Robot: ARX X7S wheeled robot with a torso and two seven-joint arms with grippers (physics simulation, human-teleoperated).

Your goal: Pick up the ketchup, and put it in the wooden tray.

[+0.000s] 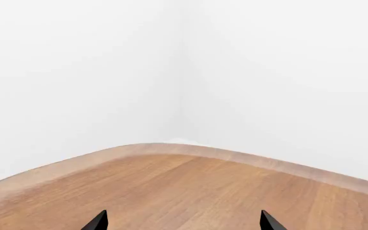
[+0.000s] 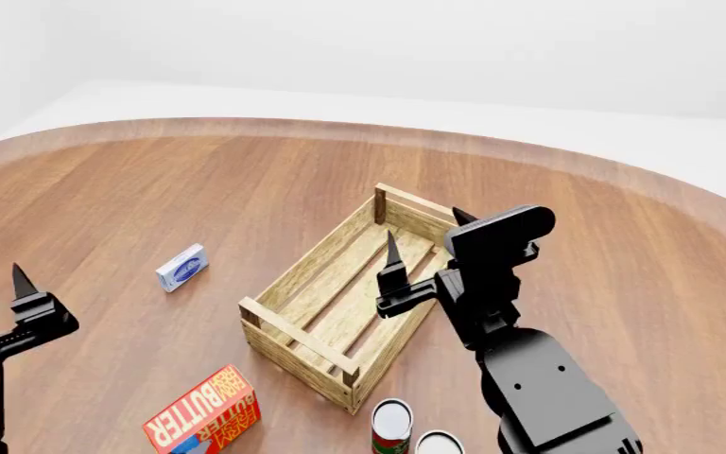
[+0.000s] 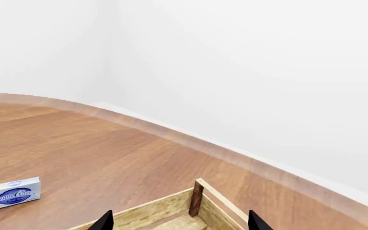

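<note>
The right gripper (image 2: 423, 236) hovers over the wooden tray (image 2: 337, 284), fingers wide and empty. The ketchup appears in no view. Locate it first, then approach near the tray.

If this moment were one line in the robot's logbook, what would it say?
ketchup: not in view | wooden tray: empty | right gripper: open above tray | left gripper: open, holding nothing
</note>
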